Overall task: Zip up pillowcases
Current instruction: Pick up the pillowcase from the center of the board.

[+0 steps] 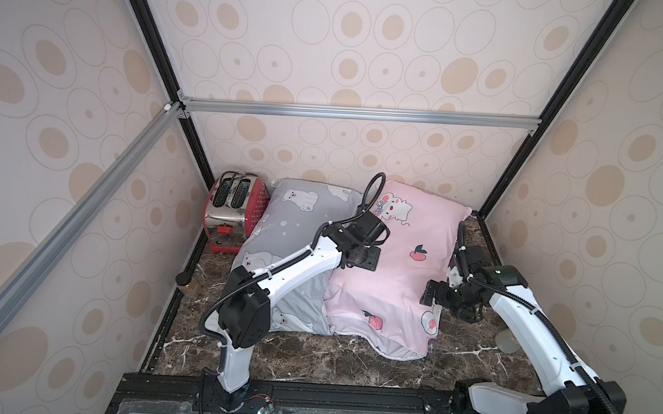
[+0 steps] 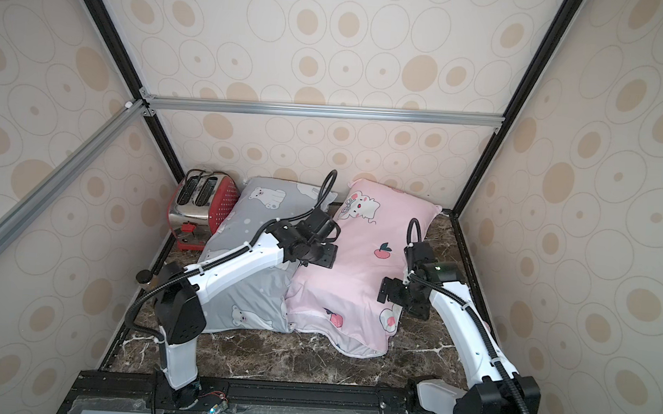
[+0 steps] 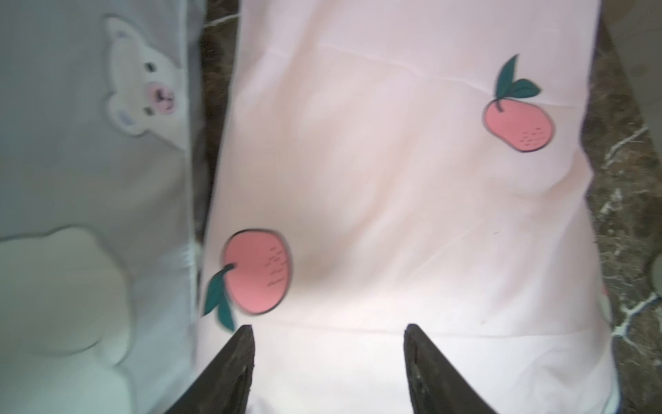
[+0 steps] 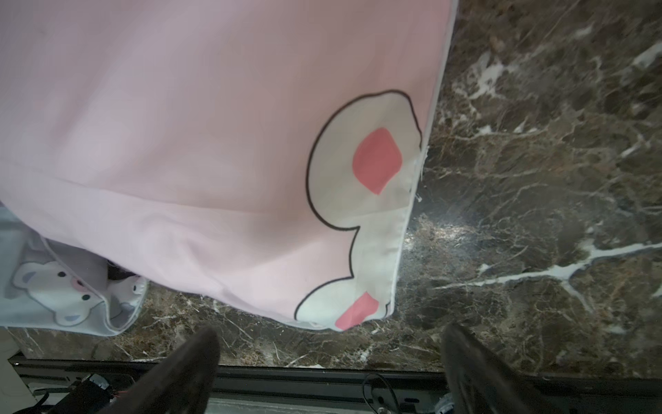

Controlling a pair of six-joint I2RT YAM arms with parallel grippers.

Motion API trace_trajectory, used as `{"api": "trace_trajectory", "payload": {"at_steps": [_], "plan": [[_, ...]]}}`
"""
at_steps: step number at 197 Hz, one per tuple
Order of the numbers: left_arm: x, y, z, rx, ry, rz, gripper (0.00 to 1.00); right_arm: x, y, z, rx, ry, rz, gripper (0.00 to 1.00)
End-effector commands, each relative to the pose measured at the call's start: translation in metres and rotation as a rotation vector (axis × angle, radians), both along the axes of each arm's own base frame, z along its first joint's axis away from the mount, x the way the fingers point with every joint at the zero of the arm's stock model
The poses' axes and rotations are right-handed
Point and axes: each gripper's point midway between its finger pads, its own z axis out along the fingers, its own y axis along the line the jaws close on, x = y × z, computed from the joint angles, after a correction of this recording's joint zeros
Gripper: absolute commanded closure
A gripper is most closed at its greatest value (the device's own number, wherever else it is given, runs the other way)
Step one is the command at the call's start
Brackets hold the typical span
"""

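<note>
Front rail [image 1: 330,397], carrying both arm bases, sits closest to me. Beyond it is the marbled desk [image 1: 313,356].

Pink pillowcase [image 1: 393,267] — peaches, white cartoon animal — lies lengthwise right of centre, far end by the back wall, near end towards the rail. The near end looks slack and gaping, with pale lining at the lip. I judge it unzipped. I can find no zip pull in any view.

Grey pillowcase [image 1: 293,229], polar bears, lies alongside on the left. The two touch near the front, and further back the left wrist view shows a sliver of desk between them. I cannot tell whether its zip is closed.

Left arm [image 1: 298,265] reaches across the grey case. The left jaws hang above mid-length pink fabric, partly spread, nothing between them. Right arm [image 1: 520,310] stands just beside the pink case's right edge. The right jaws are spread wide and empty, above bare desk by the near right corner.

Red toaster [image 1: 235,206] is in the back left corner, close to the grey case. Small dark-lidded jar [image 1: 185,284] is by the left wall.

My reading of the step: nothing is gripped and the pink case's opening is being sought. Next, I would find the pull along the near hem. One pair of jaws pins the hem taut at a corner and the other draws the pull across — loose fabric will likely bunch otherwise.
</note>
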Motion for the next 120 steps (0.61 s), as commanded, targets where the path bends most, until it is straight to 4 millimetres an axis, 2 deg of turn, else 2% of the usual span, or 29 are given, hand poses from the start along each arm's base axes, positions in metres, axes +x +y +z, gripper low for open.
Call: {"api": "trace_trajectory", "payload": {"at_steps": [1, 24, 42, 55, 68, 81, 106, 120], "plan": [[-0.015, -0.032, -0.045, -0.018, 0.121, -0.082, 0.35, -0.011, 0.02, -0.009, 0.083, 0.024, 0.026, 0.01], [-0.001, -0.03, -0.074, 0.007, 0.145, -0.052, 0.35, -0.004, 0.046, -0.031, 0.169, 0.034, 0.066, 0.02], [0.021, -0.018, -0.09, 0.018, 0.13, 0.018, 0.35, 0.022, 0.065, -0.046, 0.241, -0.009, 0.119, 0.01], [0.04, -0.013, -0.103, -0.003, 0.11, 0.061, 0.36, 0.045, 0.085, -0.04, 0.326, -0.06, 0.164, 0.01], [0.055, -0.001, -0.119, 0.062, 0.103, 0.077, 0.36, 0.055, 0.097, -0.026, 0.353, -0.088, 0.215, 0.01], [0.066, 0.015, -0.133, 0.135, 0.116, 0.091, 0.37, 0.05, 0.087, -0.02, 0.284, -0.078, 0.23, 0.01], [0.086, 0.037, -0.152, 0.127, 0.14, 0.133, 0.38, 0.016, 0.033, -0.023, 0.024, -0.012, 0.152, 0.01], [0.093, 0.045, -0.156, 0.135, 0.148, 0.141, 0.38, 0.002, 0.024, -0.028, 0.009, 0.001, 0.118, 0.01]]}}
